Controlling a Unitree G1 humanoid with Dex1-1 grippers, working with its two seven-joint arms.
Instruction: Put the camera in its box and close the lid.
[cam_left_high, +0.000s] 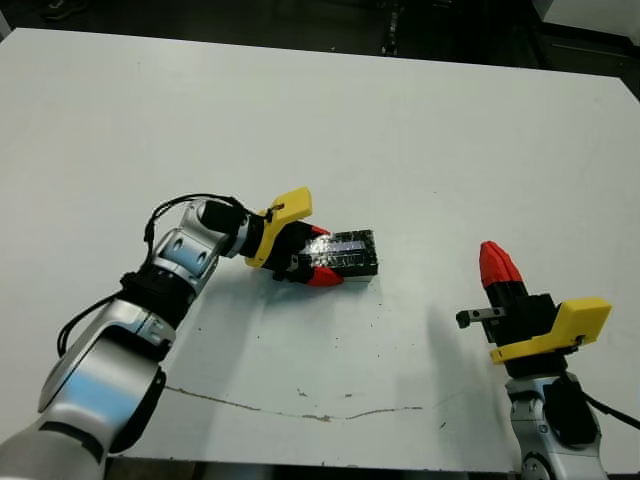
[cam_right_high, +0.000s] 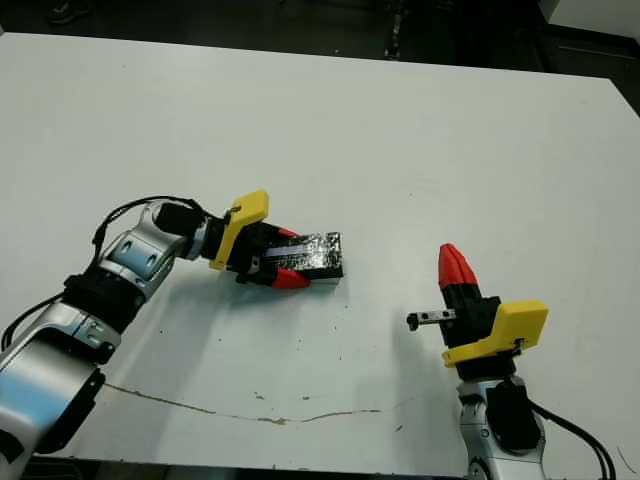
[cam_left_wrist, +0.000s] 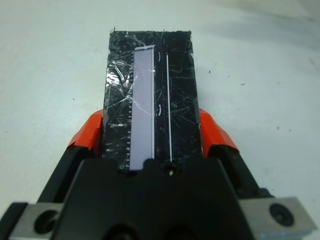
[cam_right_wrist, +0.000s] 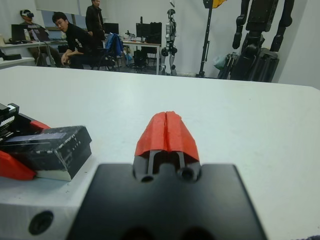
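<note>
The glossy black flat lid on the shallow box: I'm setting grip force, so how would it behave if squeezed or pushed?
The glossy black flat lid looks slick, so the left gripper's red fingers at its long sides may slip. It seems stiff and thin. Low and flat on the white table, it would probably slide, not tip.

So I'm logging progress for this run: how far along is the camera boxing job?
Nearly finished, it seems. The lid sits on the box, whose pale side shows beneath it, and no camera lies loose on the table, so it is presumably inside, though I can't see it. The left gripper has its fingers either side of the closed box. The right gripper is shut and apart. Left: release and withdraw.
</note>
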